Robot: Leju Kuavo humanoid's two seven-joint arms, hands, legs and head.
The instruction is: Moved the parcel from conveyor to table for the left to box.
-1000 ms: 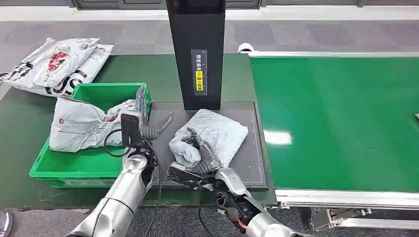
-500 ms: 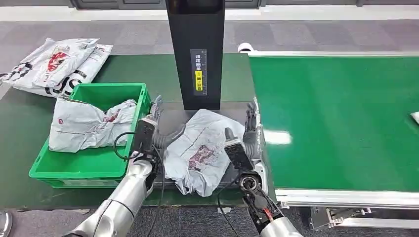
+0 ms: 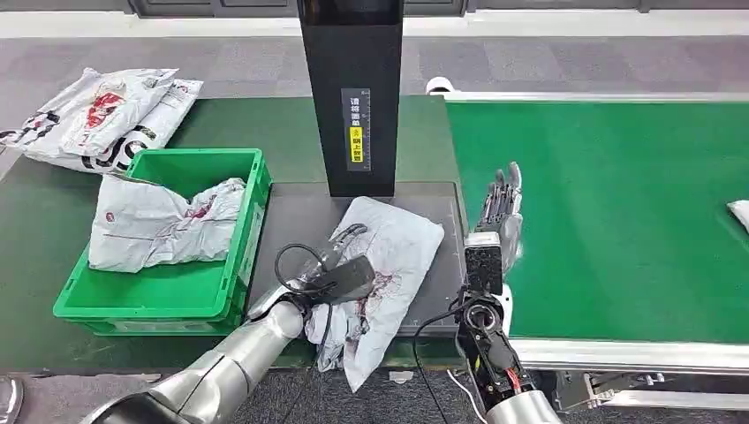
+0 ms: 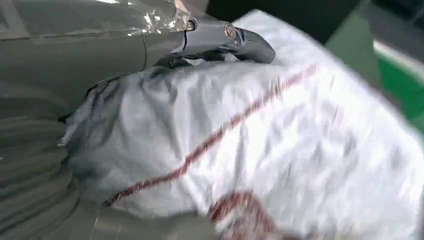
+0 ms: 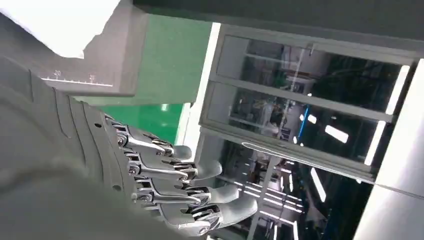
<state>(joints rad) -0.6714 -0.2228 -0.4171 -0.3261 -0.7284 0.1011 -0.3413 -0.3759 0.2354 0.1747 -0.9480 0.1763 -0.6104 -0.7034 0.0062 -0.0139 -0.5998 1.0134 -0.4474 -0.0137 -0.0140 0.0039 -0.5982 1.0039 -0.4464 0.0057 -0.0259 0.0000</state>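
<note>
grey mat (image 3: 291,221) | parcel (image 3: 389,256) under left hand (image 3: 340,274) fingers (image 4: 240,42)

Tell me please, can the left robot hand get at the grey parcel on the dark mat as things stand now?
Probably yes. The left robot hand already lies on the grey parcel, which rests on the dark mat with nothing on top of it. The right robot hand is open and off to the side over the conveyor, so it does not block.

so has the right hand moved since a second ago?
Yes. The right hand left the parcel and swung right, away from the black post, to the conveyor's edge.
</note>
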